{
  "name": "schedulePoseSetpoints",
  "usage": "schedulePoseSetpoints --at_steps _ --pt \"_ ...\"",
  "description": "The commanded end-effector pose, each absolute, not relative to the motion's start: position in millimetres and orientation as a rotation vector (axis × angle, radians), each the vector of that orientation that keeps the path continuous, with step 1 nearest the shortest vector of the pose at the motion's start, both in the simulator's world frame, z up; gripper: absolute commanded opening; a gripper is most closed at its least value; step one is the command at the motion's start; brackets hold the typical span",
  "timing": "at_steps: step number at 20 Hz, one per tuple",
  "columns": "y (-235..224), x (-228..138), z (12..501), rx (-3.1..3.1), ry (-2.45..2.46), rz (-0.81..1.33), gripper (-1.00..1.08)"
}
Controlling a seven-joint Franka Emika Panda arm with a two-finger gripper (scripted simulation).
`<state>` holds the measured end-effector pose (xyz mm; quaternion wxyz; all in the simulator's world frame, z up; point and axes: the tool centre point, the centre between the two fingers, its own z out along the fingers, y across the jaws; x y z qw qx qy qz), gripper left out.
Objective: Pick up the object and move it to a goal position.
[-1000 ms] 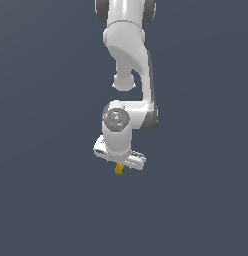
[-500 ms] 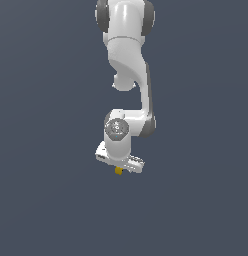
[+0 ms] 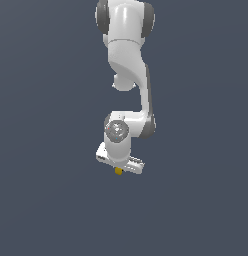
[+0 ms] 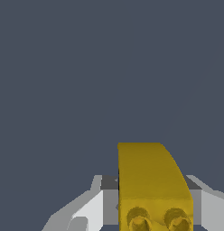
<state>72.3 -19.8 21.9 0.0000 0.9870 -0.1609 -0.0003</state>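
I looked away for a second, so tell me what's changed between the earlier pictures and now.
The arm came down a little: its end effector now sits slightly lower in the exterior view than a second ago. Nothing was picked up or released; the fingers have come down around the block. The plain dark background is unchanged.

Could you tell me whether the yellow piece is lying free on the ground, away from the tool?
No, the piece sits between the tool's fingers, still on the ground.
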Motion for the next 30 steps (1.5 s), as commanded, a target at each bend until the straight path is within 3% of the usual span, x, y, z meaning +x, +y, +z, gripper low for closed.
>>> schedulePoseSetpoints --at_steps 1,14,30 --pt "-19.8 72.5 22.0 3.101 -0.505 0.000 -1.00" --pt "-16.9 73.9 50.0 3.101 -0.505 0.000 -1.00" --pt "-0.9 84.4 214.9 3.100 -0.506 0.000 -1.00"
